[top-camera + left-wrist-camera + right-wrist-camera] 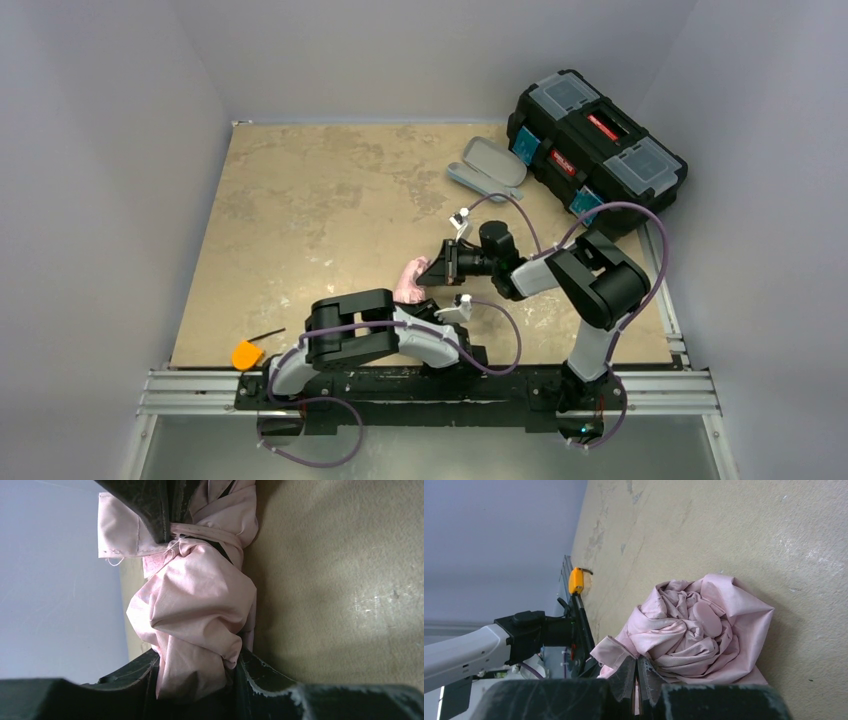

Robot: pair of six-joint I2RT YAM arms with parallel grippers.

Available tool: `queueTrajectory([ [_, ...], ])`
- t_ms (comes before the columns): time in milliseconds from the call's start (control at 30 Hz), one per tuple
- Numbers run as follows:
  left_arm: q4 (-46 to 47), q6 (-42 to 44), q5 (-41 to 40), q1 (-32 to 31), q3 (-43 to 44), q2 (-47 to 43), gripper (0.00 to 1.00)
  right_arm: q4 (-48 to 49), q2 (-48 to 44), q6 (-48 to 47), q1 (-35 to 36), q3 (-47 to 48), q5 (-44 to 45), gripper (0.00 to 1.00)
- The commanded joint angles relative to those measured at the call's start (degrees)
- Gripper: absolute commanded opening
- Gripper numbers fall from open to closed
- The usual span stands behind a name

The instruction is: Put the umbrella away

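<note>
The umbrella (pixel 408 280) is a bunched pale pink bundle lying on the tan table just ahead of the arm bases. In the left wrist view my left gripper (pixel 197 662) is shut around the lower end of the umbrella (pixel 195 605), with fabric bulging between its black fingers (pixel 265 677). My right gripper (pixel 637 664) is shut on a flat pink tab of the umbrella (pixel 704 630), whose folds spiral round a small pink cap. From above, the right gripper (pixel 428 270) meets the bundle from the right and the left gripper (pixel 416 300) from the near side. No shaft shows.
A grey oval case (pixel 488 165) lies open at the back, beside a black toolbox (pixel 595 140) at the back right corner. A small orange object (pixel 246 354) sits at the table's near left edge. Grey walls enclose the table.
</note>
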Motion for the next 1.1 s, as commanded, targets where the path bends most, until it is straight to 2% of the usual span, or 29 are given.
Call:
queueTrajectory([
  [0, 9.8, 2.4, 10.2, -1.4, -1.0, 0.1, 0.0, 17.5, -0.8, 3.9, 0.8, 0.3, -4.5, 0.0],
  [200, 12.3, 6.2, 12.7, -0.1, -2.1, -3.2, 0.0, 20.2, -2.0, 4.5, 0.8, -0.3, -5.7, 0.0],
  [333, 12.9, 7.5, 13.0, -0.1, -1.7, -3.3, 0.0, 9.5, -3.8, -1.1, 1.3, 1.5, -2.1, 0.0],
  [600, 14.6, 9.7, 14.0, -0.1, -0.6, -1.2, 0.0, -5.7, -2.5, -6.8, 5.1, 7.8, 4.5, 0.0],
  [833, 15.6, 9.9, 14.4, -0.1, -1.3, -2.2, 0.0, -13.3, 0.5, -9.9, 7.7, 10.6, 8.0, 0.0],
  [1067, 16.5, 10.5, 14.9, -0.1, -2.0, -2.7, 0.0, -26.2, 3.1, -14.3, 11.3, 15.5, 16.3, 0.0],
])
